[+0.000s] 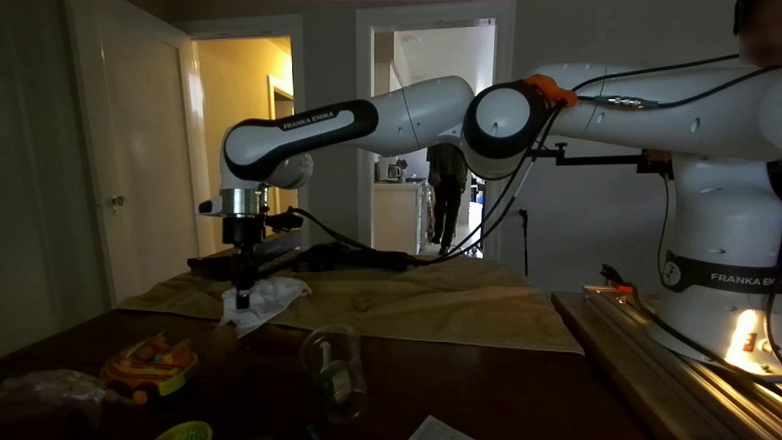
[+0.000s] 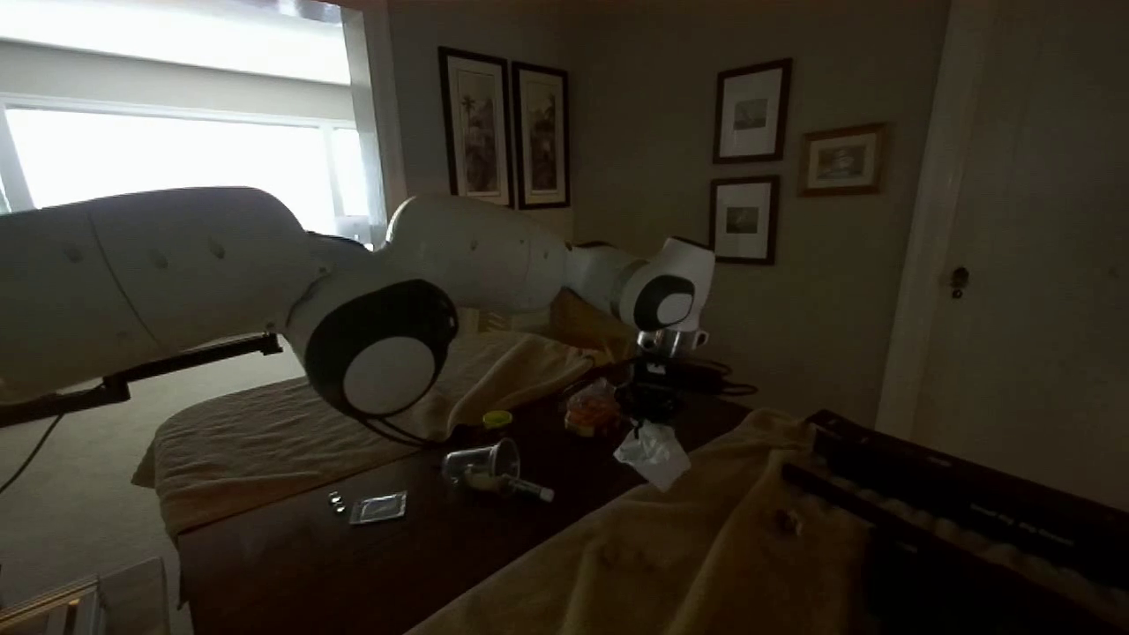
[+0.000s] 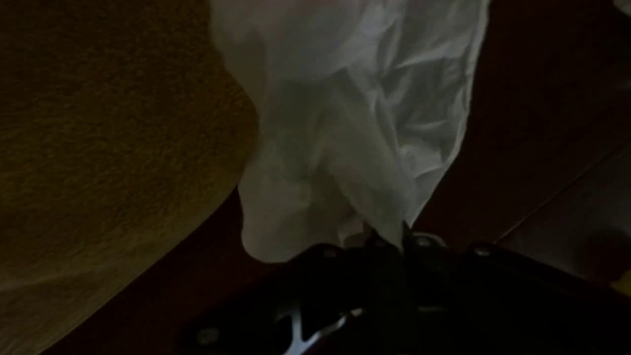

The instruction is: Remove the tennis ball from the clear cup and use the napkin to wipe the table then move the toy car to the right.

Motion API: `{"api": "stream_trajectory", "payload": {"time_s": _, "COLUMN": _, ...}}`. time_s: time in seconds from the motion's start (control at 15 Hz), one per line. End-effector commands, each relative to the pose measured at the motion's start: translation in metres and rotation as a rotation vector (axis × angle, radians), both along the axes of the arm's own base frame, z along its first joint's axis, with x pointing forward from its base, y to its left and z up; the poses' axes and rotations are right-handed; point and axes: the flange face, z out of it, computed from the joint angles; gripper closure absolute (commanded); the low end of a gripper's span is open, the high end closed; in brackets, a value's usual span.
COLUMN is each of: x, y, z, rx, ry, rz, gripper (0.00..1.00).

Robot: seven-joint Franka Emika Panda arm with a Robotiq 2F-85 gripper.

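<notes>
Your black two-finger gripper [image 3: 387, 237] has its jaws closed on an edge of the crumpled white thin-sheet napkin [image 3: 335, 123], leaving the rest to spread loose across the border of the dark brown wooden table [image 1: 464, 385] and the tan fabric cloth [image 1: 421, 310]. That downward hold suits wiping, which I judge to be the step in hand. The colourless see-through cup [image 2: 467, 460] appears to lie on its side, and the small low orange-red and yellow toy car [image 1: 149, 366] sits apart from the napkin, presumably to be moved last. You can't be sure whether the napkin presses on the wood, nor whether the slim white-capped tube [image 2: 529, 489] is inside the cup. No tennis ball shows for certain (that yellow-green round thing [image 1: 185, 431], cut off by the lower edge in an exterior view, looks more like a lid). Shadow swallows detail around the grip.
</notes>
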Motion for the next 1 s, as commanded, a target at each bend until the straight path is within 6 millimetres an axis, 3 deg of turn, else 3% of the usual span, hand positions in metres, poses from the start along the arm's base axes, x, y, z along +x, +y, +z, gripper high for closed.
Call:
{"api": "stream_trajectory", "payload": {"time_s": 0.0, "x": 0.007, "y": 0.007, "z": 0.039, "rx": -0.075, "ry": -0.042, "rz": -0.046, "gripper": 0.73}}
{"api": "stream_trajectory", "payload": {"time_s": 0.07, "x": 0.008, "y": 0.008, "z": 0.045, "rx": -0.087, "ry": -0.048, "rz": -0.053, "gripper": 0.73}}
{"api": "stream_trajectory", "payload": {"time_s": 0.13, "x": 0.006, "y": 0.004, "z": 0.033, "rx": -0.039, "ry": -0.037, "rz": -0.028, "gripper": 0.98}}
{"api": "stream_trajectory", "payload": {"time_s": 0.2, "x": 0.007, "y": 0.005, "z": 0.039, "rx": -0.047, "ry": -0.042, "rz": -0.033, "gripper": 0.73}}
{"api": "stream_trajectory", "payload": {"time_s": 0.67, "x": 0.012, "y": -0.003, "z": 0.047, "rx": -0.066, "ry": -0.086, "rz": -0.054, "gripper": 0.73}}
{"api": "stream_trajectory", "payload": {"time_s": 0.87, "x": 0.01, "y": -0.003, "z": 0.04, "rx": -0.055, "ry": -0.07, "rz": -0.047, "gripper": 0.73}}
{"api": "stream_trajectory", "payload": {"time_s": 0.93, "x": 0.01, "y": -0.003, "z": 0.04, "rx": -0.055, "ry": -0.07, "rz": -0.048, "gripper": 0.98}}
